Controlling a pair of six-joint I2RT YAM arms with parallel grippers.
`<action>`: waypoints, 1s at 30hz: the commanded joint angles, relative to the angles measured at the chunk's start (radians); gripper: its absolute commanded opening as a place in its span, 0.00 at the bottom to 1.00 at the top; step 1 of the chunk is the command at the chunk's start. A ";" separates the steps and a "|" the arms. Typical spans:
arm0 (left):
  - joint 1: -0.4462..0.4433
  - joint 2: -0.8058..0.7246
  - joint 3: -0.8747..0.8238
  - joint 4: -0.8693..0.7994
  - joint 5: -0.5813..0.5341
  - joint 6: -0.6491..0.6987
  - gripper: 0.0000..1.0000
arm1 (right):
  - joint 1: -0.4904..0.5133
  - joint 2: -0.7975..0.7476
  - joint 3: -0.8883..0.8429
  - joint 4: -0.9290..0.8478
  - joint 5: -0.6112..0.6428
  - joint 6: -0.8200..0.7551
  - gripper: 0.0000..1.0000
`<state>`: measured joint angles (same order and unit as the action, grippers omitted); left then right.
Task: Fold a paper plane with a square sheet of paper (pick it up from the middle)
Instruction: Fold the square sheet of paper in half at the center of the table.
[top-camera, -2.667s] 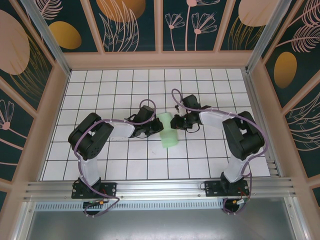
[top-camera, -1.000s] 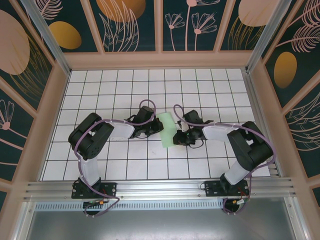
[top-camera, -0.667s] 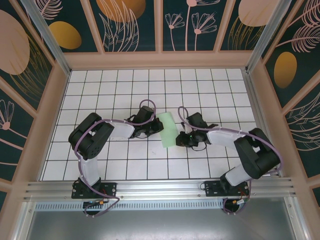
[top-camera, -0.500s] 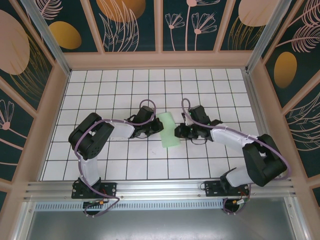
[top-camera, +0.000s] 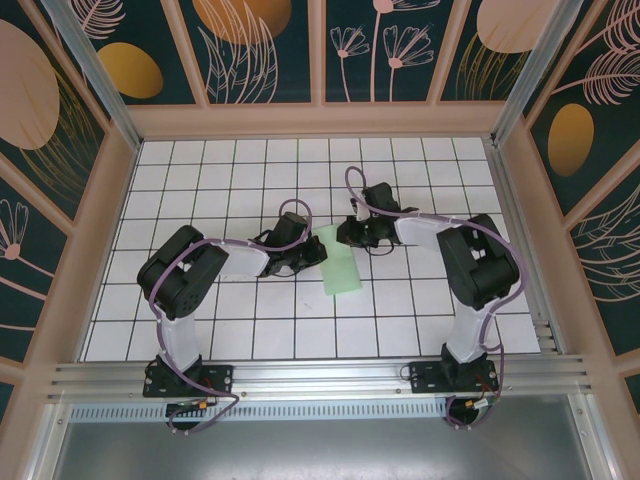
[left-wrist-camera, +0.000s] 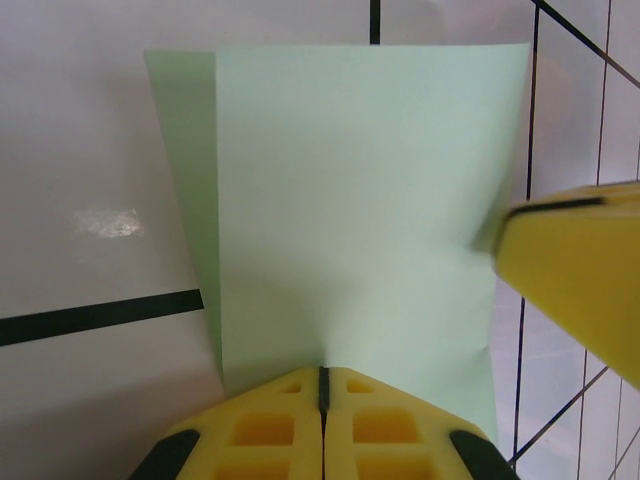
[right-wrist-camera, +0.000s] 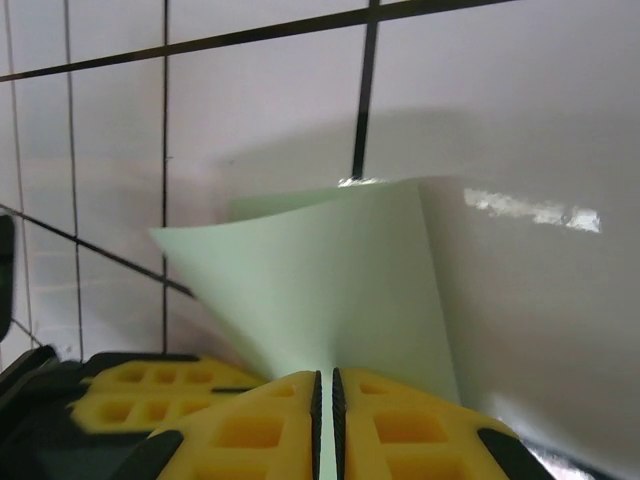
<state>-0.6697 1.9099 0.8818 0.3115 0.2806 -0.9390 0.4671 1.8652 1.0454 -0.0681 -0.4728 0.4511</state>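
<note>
Square sheet of paper (top-camera: 340, 268) lies mid-table (top-camera: 250, 170), already doubled over into a narrow strip between the two arms. Left gripper (top-camera: 312, 256) is clenched on its left long edge, about halfway along. My read is that this is an anchor, so the layers don't slide while the other side gets worked. Right gripper (top-camera: 347, 236) is slightly open, sliding along the right edge near the far right corner, and I judge it's running along the fold to press the crease. The top view gives the layout: both tools sit on opposite sides of the strip, close together, with the near end of the strip free on the tiles. It can't resolve the jaws. The left wrist cam does: pads (left-wrist-camera: 270, 430) are pressed together with the paper's edge pinched between them. It also shows the layers misaligned, with a sliver of the lower one sticking out on one side, so the fold isn't square. A yellow finger of the right tool (left-wrist-camera: 575, 280) overlaps the opposite edge. The right wrist cam shows the lift the others don't: the sheet (right-wrist-camera: 330, 290) curls up off the table into its slightly parted pads (right-wrist-camera: 400, 430).
</note>
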 joint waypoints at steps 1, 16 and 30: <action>0.004 0.101 -0.039 -0.134 -0.072 0.023 0.08 | -0.028 0.033 0.032 0.040 -0.008 -0.015 0.14; 0.005 0.106 -0.041 -0.155 -0.079 0.048 0.08 | -0.046 0.024 0.057 0.032 -0.004 -0.019 0.14; 0.005 0.112 -0.044 -0.155 -0.078 0.049 0.08 | -0.047 0.150 0.133 -0.025 0.131 -0.020 0.14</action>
<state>-0.6697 1.9141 0.8841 0.3145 0.2810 -0.9234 0.4240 1.9896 1.1454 -0.0517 -0.4229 0.4507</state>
